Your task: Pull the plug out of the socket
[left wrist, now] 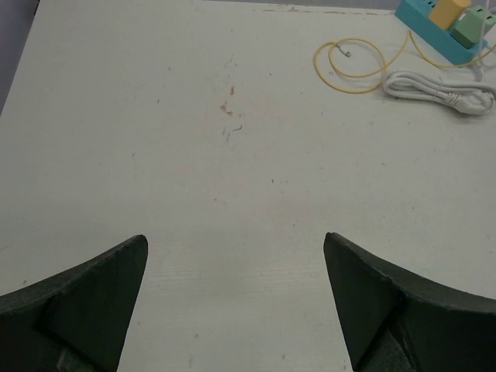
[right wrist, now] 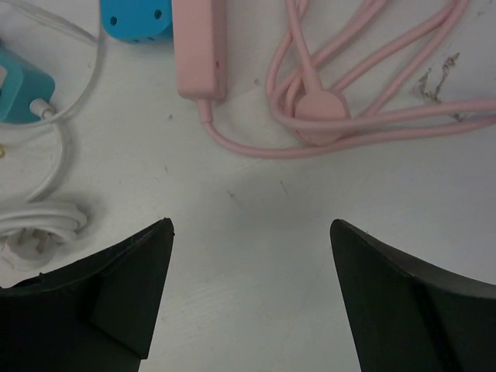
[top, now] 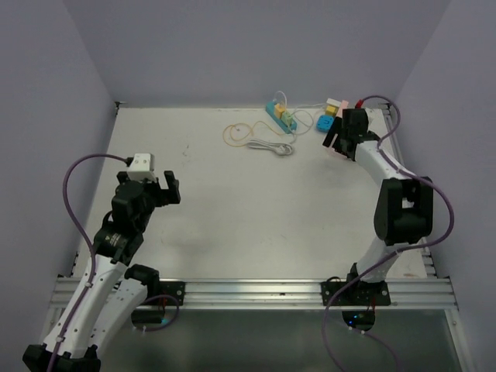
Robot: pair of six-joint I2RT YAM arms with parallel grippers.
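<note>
Jaws on the right gape before pink cable (right wrist: 256, 147), pink strip (right wrist: 200, 46).

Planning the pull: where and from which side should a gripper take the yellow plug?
The yellow plug stands proud of the teal power strip, with the green plug crowding one side, so probably grip its blocky body from above, closing across the strip's width.

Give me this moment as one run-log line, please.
left gripper: open | right gripper: open, by pink cable | yellow plug: in teal strip

table (left wrist: 256, 194): matt white (faintly scuffed) | pink strip (right wrist: 199, 46): smooth matt plastic | teal socket strip (left wrist: 418, 22): smooth plastic
</note>
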